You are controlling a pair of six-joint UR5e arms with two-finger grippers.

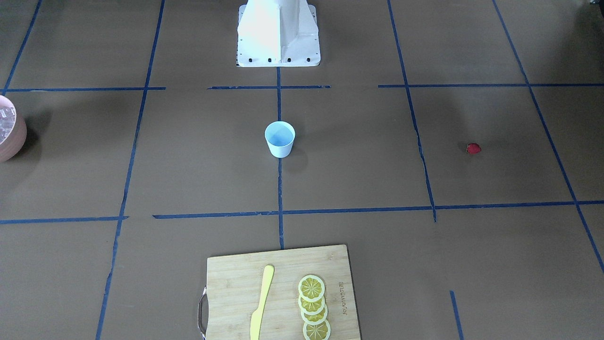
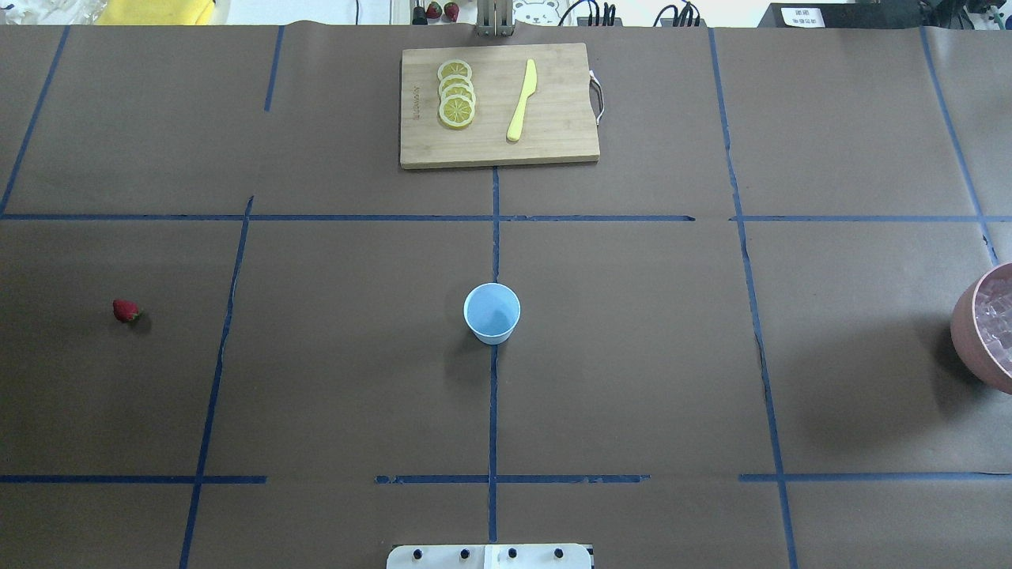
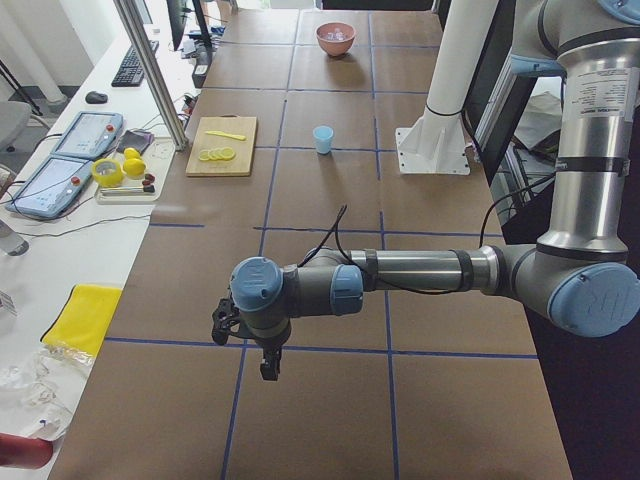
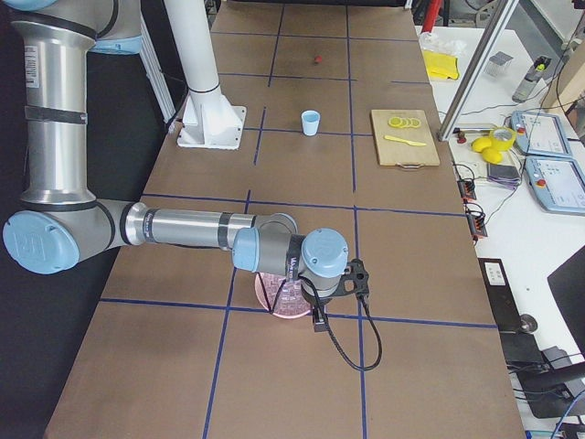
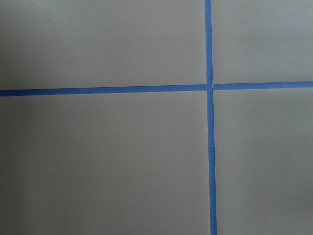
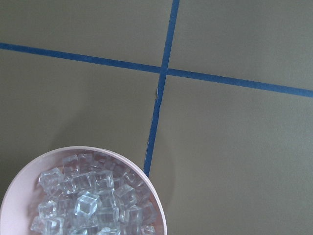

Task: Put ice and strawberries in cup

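Observation:
The pale blue cup (image 2: 492,314) stands upright and empty at the table's middle, also seen as the cup (image 1: 280,139). One dark-red strawberry (image 2: 125,310) lies alone far on my left side. Clear ice cubes (image 6: 88,200) fill a pink bowl (image 6: 157,205) at my far right edge. My left gripper (image 3: 266,368) hangs above bare table near the left end; it shows only in the side view, so I cannot tell its state. My right gripper (image 4: 319,319) hovers just beside the bowl of ice (image 4: 288,294); I cannot tell its state either. Neither wrist view shows any fingers.
A wooden cutting board (image 2: 553,142) at the far middle carries several lemon slices (image 2: 456,104) and a yellow knife (image 2: 522,101). Blue tape lines grid the brown table. The robot's white base (image 1: 278,33) stands behind the cup.

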